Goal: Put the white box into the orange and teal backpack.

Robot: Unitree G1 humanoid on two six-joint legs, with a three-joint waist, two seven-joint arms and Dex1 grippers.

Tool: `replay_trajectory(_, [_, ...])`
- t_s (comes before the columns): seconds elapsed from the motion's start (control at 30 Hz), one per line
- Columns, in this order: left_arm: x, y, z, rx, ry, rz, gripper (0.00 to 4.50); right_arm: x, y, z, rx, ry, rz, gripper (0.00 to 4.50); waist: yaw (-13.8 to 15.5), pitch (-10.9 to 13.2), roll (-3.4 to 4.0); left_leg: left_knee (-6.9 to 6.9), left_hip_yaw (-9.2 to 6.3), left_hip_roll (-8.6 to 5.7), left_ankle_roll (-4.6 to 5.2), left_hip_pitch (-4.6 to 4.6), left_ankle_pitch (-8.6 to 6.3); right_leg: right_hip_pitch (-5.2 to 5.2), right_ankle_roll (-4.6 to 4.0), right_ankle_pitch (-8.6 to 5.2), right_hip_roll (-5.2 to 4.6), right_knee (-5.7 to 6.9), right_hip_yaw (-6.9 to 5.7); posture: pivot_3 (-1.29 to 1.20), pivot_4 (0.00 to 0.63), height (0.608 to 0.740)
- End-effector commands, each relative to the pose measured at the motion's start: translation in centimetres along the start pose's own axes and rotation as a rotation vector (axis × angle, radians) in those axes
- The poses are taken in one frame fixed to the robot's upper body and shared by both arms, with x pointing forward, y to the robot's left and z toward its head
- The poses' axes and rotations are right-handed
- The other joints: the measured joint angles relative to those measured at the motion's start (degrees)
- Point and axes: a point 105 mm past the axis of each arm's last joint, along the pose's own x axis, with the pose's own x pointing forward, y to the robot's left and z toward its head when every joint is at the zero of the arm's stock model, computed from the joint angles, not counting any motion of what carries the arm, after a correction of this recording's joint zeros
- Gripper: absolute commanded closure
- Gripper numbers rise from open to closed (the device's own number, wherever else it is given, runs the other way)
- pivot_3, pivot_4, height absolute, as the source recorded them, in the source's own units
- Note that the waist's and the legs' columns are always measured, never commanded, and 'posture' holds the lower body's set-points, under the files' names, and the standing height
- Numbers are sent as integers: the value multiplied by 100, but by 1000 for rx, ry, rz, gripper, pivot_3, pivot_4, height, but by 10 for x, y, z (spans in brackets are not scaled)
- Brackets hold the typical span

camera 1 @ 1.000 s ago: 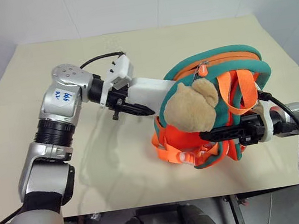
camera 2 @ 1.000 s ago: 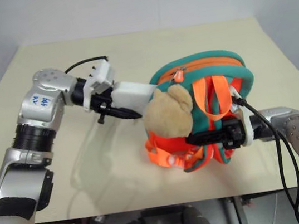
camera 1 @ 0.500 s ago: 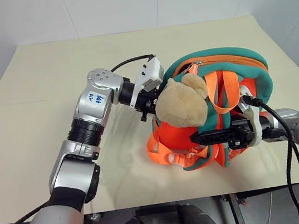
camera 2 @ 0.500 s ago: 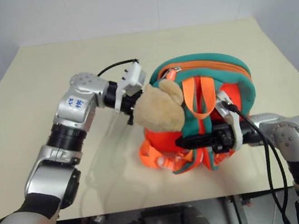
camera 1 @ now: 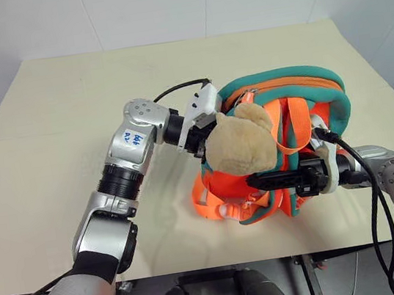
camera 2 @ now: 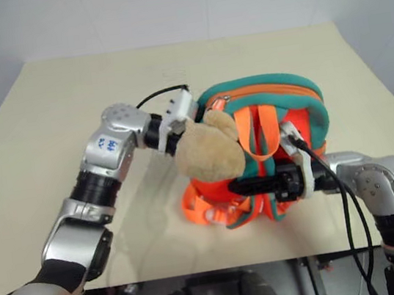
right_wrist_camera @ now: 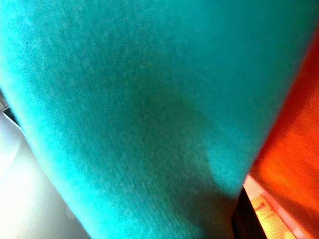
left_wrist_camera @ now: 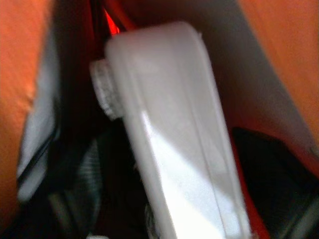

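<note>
I have the orange and teal backpack [camera 1: 292, 115] standing on the table [camera 1: 47, 140], and my right gripper [camera 1: 261, 180] is clamped shut on its front fabric, which I judge keeps the mouth propped for loading. My left gripper [camera 1: 203, 140] is buried in the backpack's opening behind the plush toy [camera 1: 240, 146]; its fingers are opening. The white box [left_wrist_camera: 174, 134] lies inside the backpack's orange lining.
</note>
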Motion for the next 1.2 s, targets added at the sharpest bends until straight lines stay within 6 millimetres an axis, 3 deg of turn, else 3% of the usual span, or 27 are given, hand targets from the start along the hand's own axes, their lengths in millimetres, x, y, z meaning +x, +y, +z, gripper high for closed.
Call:
replay_trajectory(0.03, [-33, -4, 13, 54, -22, 64, 11, -1, -1, 2, -9, -3, 1, 4428, -30, 0, 0, -1, -1, 0, 1, 1, 0, 0, 0, 0, 0, 1, -1, 0, 150, 740])
replay_trajectory(0.23, [-73, -15, 14, 36, 0, 165, 11, 0, -2, 1, -6, 0, 5, 4428, -57, 0, 0, 4, -3, -2, -1, 4, 2, 8, 0, 0, -4, 3, -3, 0, 150, 740])
replay_trajectory(0.4, [-85, -29, 20, 23, -24, 180, 11, -1, -4, 1, -7, 3, 3, 4428, -60, 0, 0, 3, -6, -1, -1, 3, 2, 8, 0, 0, -5, 3, -7, 0, 150, 740])
replay_trajectory(0.73, [-63, -53, 50, 50, -145, 95, 11, -1, -6, 0, -3, 5, 7, 4428, -74, 0, 0, 5, -7, -1, -1, 4, 2, 10, 0, 0, -5, 3, -7, 0, 150, 740])
replay_trajectory(0.97, [-44, -63, 57, 59, -188, 32, 11, 1, -8, 1, -6, 0, 9, 4428, -78, 0, 0, 5, -6, -1, -1, 6, 3, 12, 0, 0, -4, 2, -6, 0, 150, 740])
replay_trajectory(1.2, [-39, -66, 57, 57, -177, 14, 11, 0, -8, -1, -4, -5, 6, 4428, -90, 0, 0, 6, -6, -2, -1, 6, 2, 13, 0, 0, -3, 0, -6, 0, 150, 740])
